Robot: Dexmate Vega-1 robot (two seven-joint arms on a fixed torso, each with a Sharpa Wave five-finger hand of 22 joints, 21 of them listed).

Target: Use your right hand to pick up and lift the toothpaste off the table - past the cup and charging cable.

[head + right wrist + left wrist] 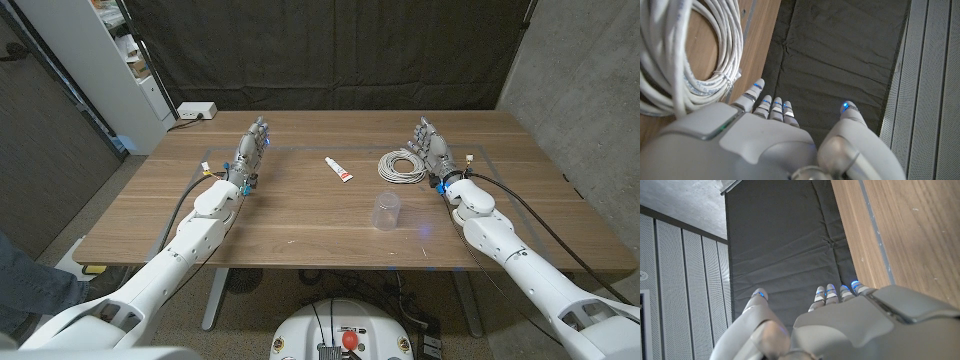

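Observation:
A small white toothpaste tube [338,170] with a red end lies on the wooden table [300,225] near the middle, toward the back. A coiled white charging cable [402,165] lies to its right, and a clear plastic cup [387,211] stands nearer the front. My right hand [432,150] stands just right of the cable with fingers stretched out and nothing in it; the right wrist view has the cable [685,55] beside that hand [765,140]. My left hand [252,152] waits at the table's left side, fingers extended and holding nothing, and also appears as the hand [840,320] in the left wrist view.
A black curtain [330,50] hangs behind the table. A white power strip [197,111] sits at the table's back left corner. A white shelf unit [130,70] stands to the left. A person's leg [25,280] shows at the bottom left edge.

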